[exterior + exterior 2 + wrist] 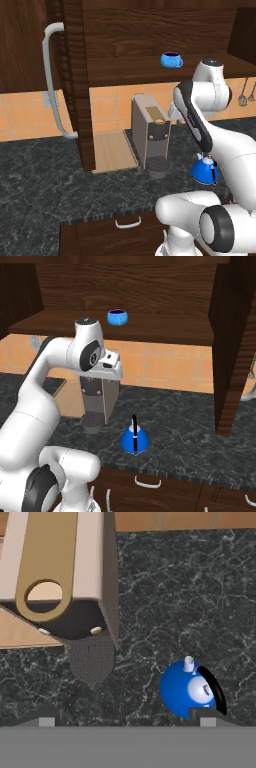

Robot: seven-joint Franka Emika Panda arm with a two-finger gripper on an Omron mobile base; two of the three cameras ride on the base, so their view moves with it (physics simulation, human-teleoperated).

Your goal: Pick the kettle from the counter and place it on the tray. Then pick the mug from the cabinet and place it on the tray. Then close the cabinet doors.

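Small bright blue squat kettle [189,688] with black arched handle, upright on the dark marbled stone surface [185,597], just to the right of the grey coffee machine [97,401] and nearer the front edge. End effector [126,722] hanging above the surface, fingers spread wide, nothing between them. Seen from the hand: kettle low and right of centre, close by the right fingertip [207,722], not between the two tips. Black handle running as a narrow arc over the lid, spout pointing away toward the top of that view. Probably needed: a shift rightward over the kettle, then a descent straddling the handle across its thin side. Light tan wooden tray [114,150] lying left of the machine, past it from the kettle. Blue mug [171,59] up on the cabinet shelf [135,67].
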